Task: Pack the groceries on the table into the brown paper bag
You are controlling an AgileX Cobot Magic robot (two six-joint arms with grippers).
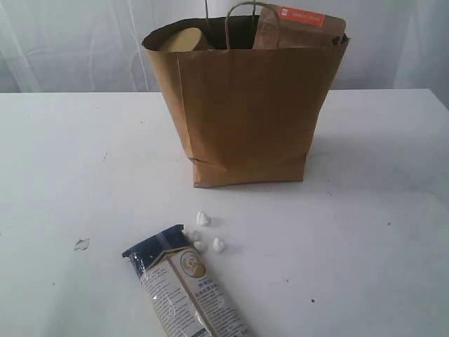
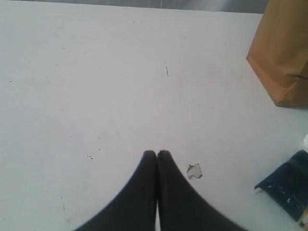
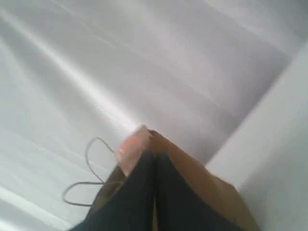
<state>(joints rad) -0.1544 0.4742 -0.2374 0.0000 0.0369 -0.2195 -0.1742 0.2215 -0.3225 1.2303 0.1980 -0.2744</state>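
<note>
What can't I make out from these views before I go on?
Exterior view: the wall of the brown paper bag hides everything below its rim. Only the top of the pouch and the jar lid show.
Exterior view: the noodle packet is cut off by the bottom edge, and its print is too small to read.
Right wrist view: blur smears the bag and the pouch label.

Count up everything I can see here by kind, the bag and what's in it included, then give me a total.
Brown paper bag: 1
Red-labelled pouch, standing in the bag: 1
Tan-lidded jar, in the bag with only its lid showing: 1
Noodle packet: 1
Small white lumps by the packet: 4
Pale scrap: 1
Total: 9
</note>
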